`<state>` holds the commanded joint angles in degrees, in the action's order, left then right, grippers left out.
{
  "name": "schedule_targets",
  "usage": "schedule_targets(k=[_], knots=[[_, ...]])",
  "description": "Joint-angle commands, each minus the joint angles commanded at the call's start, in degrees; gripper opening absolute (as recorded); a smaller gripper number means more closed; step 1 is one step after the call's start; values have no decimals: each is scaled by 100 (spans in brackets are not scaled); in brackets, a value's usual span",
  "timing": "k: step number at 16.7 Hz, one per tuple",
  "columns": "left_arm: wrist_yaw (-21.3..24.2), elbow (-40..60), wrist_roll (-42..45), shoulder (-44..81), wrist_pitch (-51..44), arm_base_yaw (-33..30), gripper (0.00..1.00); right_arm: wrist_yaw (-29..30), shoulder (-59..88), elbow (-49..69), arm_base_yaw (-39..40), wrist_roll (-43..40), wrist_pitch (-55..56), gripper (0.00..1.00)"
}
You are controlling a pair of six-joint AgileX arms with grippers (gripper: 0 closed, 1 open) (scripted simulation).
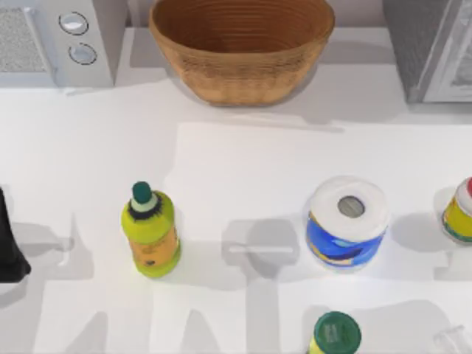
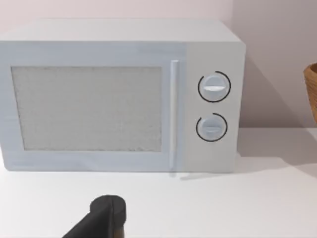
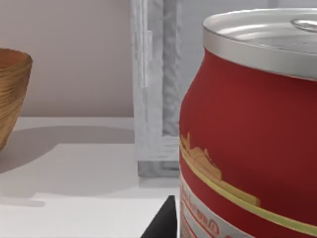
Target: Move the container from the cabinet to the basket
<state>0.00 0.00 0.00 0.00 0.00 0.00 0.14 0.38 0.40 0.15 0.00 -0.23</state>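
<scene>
Can (image 3: 247,129), right wrist view: very close to the lens. Red wall, gold band, silver top with a raised rim. The cabinet (image 3: 156,99) frame stands behind it, so the can is near the cabinet front, not in the basket (image 3: 10,94), which lies well apart across bare surface (image 3: 74,173). Cannot tell whether the can rests on anything or is lifted.

Right gripper (image 3: 163,223): a dark wedge just beside the can's lower wall. Whether it is closed on the can: cannot tell.

Left gripper (image 1: 11,251): parked at the left edge of the surface, facing the microwave (image 2: 119,94). Its state: cannot tell either.

Top view layout: basket at back middle, cabinet at back right corner, microwave at back left. Between them and the front stand a yellow-green bottle (image 1: 151,232), a paper roll (image 1: 346,221), a jar (image 1: 459,212) at the right edge and a green cap (image 1: 335,333) at the front.

Handling (judgement):
- Thin metal shell; should take a moderate squeeze without denting.
- Glossy wall, likely slippery.
- Probably light to moderate weight.
- Best hold: across the straight mid-wall, below the bulging shoulder. Avoid the rim.
- Keep upright; release low inside the basket.
</scene>
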Motion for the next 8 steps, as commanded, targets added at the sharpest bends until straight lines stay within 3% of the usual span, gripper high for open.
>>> schedule_targets(k=[8], knots=[[0, 0, 0, 0, 0, 0, 100, 49, 176, 86, 68, 12, 53, 0]])
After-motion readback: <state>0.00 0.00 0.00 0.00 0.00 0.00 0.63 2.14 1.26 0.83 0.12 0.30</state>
